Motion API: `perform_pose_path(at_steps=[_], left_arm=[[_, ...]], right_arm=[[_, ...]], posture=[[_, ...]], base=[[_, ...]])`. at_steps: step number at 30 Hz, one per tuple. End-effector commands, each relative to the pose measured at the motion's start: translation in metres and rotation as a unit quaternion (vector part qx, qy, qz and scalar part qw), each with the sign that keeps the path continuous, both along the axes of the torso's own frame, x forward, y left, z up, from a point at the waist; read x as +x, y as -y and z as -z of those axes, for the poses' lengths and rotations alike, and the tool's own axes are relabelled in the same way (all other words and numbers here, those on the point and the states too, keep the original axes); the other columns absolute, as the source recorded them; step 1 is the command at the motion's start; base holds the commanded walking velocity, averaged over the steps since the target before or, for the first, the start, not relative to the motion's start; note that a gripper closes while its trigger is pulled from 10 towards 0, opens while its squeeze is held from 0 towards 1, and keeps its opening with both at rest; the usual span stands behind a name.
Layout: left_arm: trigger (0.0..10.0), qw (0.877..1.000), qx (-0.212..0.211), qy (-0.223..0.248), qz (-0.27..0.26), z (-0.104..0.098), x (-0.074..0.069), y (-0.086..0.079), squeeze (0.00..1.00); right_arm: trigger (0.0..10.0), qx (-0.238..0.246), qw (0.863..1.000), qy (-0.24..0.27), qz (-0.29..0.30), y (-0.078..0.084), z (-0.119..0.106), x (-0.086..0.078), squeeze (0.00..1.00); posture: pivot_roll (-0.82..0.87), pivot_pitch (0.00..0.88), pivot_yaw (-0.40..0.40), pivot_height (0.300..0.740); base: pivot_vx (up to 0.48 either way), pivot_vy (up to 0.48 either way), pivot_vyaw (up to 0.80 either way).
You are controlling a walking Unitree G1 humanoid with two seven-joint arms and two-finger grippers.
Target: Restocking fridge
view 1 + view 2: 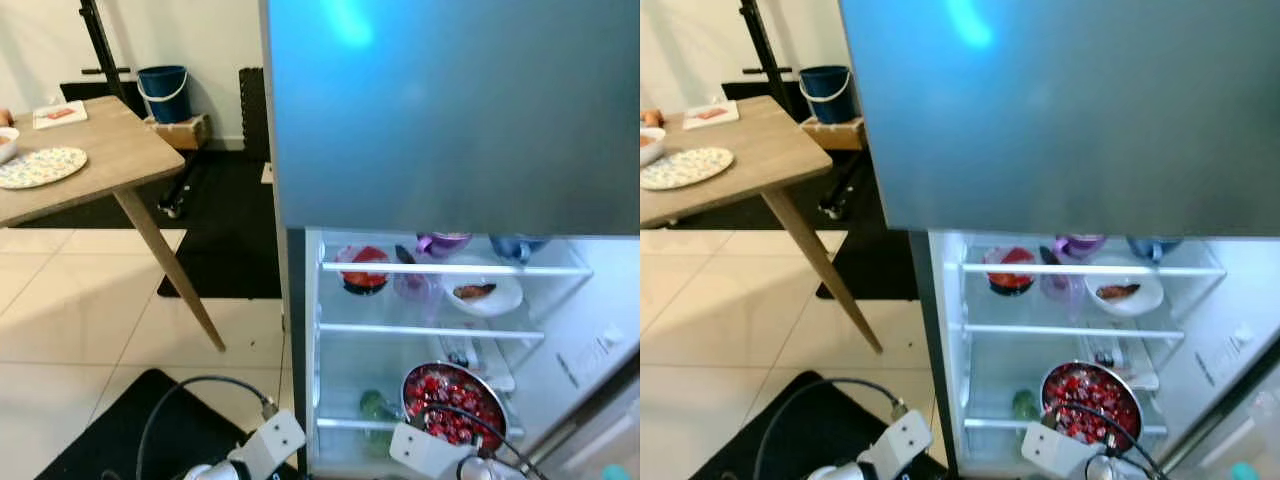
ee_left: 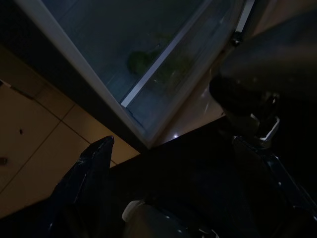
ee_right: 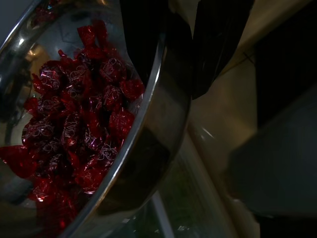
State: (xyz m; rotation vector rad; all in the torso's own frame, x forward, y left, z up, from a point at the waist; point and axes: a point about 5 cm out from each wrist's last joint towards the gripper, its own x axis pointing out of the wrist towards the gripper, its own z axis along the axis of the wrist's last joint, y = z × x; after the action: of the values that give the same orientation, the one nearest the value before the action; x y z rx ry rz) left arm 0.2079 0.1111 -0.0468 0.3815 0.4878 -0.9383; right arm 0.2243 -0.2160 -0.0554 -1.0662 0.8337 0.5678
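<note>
The fridge (image 1: 300, 300) stands with its lower compartment open and lit. A steel bowl of red wrapped sweets (image 1: 455, 403) hangs in front of the lower shelf (image 1: 340, 423). My right gripper (image 3: 173, 54) is shut on the bowl's rim (image 3: 148, 99), one black finger (image 3: 143, 39) inside and the other outside. A green vegetable (image 1: 374, 405) lies on the lower shelf beside the bowl. My left gripper (image 2: 183, 193) hangs low near the fridge's bottom edge, open and holding nothing.
The top shelf holds a red-filled bowl (image 1: 365, 268), a white plate with food (image 1: 485, 293), a purple cup (image 1: 443, 243) and a blue mug (image 1: 515, 245). A wooden table (image 1: 110, 150) with a patterned plate (image 1: 40, 166) stands left. A blue bucket (image 1: 164, 92) sits behind it.
</note>
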Motion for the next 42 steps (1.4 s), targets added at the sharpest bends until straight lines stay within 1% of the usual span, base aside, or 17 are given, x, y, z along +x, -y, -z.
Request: perform_pose_path(at_steps=[1, 6, 7, 10, 12, 14, 17, 20, 25, 27, 30, 33, 34, 36, 42], left_arm=[[10.0, 1.000, 0.007, 0.017, 0.009, -0.003, 0.003, -0.001, 0.00], [10.0, 1.000, 0.009, 0.027, 0.006, -0.004, 0.004, -0.001, 0.00], [10.0, 0.999, 0.005, 0.049, -0.004, -0.007, 0.007, -0.002, 0.00], [10.0, 0.998, 0.002, 0.057, -0.008, -0.009, 0.009, -0.002, 0.00], [10.0, 0.996, -0.020, 0.083, -0.022, -0.017, 0.016, -0.001, 0.00], [10.0, 0.996, -0.020, 0.083, -0.022, -0.017, 0.016, -0.001, 0.00], [10.0, 0.994, -0.037, 0.099, -0.023, -0.023, 0.019, 0.001, 0.00], [10.0, 0.992, -0.056, 0.114, -0.010, -0.027, 0.015, 0.003, 0.00], [10.0, 0.989, -0.075, 0.126, -0.008, -0.030, 0.013, 0.005, 0.00], [10.0, 0.987, -0.088, 0.137, -0.006, -0.034, 0.011, 0.006, 0.00], [10.0, 0.986, -0.093, 0.141, -0.006, -0.035, 0.011, 0.007, 0.00], [10.0, 0.983, -0.103, 0.150, -0.007, -0.038, 0.009, 0.007, 0.00], [10.0, 0.983, -0.103, 0.150, -0.007, -0.038, 0.009, 0.007, 0.00], [10.0, 0.982, -0.107, 0.153, -0.008, -0.039, 0.007, 0.007, 0.00], [10.0, 0.981, -0.112, 0.158, -0.008, -0.041, 0.006, 0.007, 0.00]], right_arm=[[10.0, 0.000, 1.000, 0.022, 0.007, 0.000, -0.007, 0.010, 0.00], [10.0, -0.001, 1.000, 0.027, 0.007, 0.001, -0.009, 0.013, 0.00], [10.0, 0.004, 0.999, 0.032, 0.004, 0.000, -0.011, 0.016, 0.00], [10.0, 0.005, 0.999, 0.033, 0.003, 0.000, -0.011, 0.017, 0.00], [10.0, -0.001, 0.999, 0.033, 0.004, 0.000, -0.012, 0.018, 0.00], [10.0, -0.001, 0.999, 0.033, 0.004, 0.000, -0.012, 0.018, 0.00], [10.0, -0.006, 0.999, 0.033, 0.006, 0.001, -0.012, 0.018, 0.00], [10.0, -0.004, 0.999, 0.040, 0.007, -0.001, -0.016, 0.024, 0.00], [10.0, -0.003, 0.999, 0.049, 0.006, -0.002, -0.020, 0.030, 0.00], [10.0, -0.002, 0.998, 0.057, 0.004, -0.004, -0.024, 0.035, 0.00], [10.0, -0.002, 0.998, 0.062, 0.002, -0.004, -0.026, 0.038, 0.00], [10.0, -0.001, 0.997, 0.075, -0.005, -0.008, -0.032, 0.047, 0.00], [10.0, -0.001, 0.997, 0.075, -0.005, -0.008, -0.032, 0.047, 0.00], [10.0, -0.001, 0.997, 0.082, -0.011, -0.009, -0.036, 0.052, 0.00], [10.0, 0.004, 0.996, 0.087, -0.025, -0.012, -0.041, 0.058, 0.00]], posture=[[-0.04, 0.018, 0.007, 0.602], [-0.04, 0.017, 0.007, 0.592], [-0.04, 0.017, 0.007, 0.587], [-0.04, 0.017, 0.007, 0.587], [-0.03, 0.015, 0.006, 0.582], [-0.03, 0.015, 0.006, 0.582], [-0.02, 0.017, 0.008, 0.572], [-0.02, 0.020, 0.012, 0.557], [-0.02, 0.026, 0.015, 0.542], [-0.01, 0.030, 0.014, 0.532], [-0.01, 0.031, 0.014, 0.527], [0.00, 0.033, 0.013, 0.512], [0.00, 0.033, 0.013, 0.507], [0.00, 0.033, 0.013, 0.497], [0.00, 0.037, 0.013, 0.482]], base=[[0.000, 0.000, 0.00], [0.000, 0.000, 0.00], [0.000, 0.000, 0.00], [0.000, 0.000, 0.00], [0.000, 0.000, 0.00], [0.000, 0.000, 0.00], [0.000, 0.000, 0.00], [0.000, 0.000, 0.00], [0.000, 0.000, 0.00], [0.000, 0.000, 0.00], [0.000, 0.000, 0.00], [0.000, 0.000, 0.00], [0.000, 0.000, 0.00], [0.000, 0.000, 0.00], [0.000, 0.000, 0.00]])
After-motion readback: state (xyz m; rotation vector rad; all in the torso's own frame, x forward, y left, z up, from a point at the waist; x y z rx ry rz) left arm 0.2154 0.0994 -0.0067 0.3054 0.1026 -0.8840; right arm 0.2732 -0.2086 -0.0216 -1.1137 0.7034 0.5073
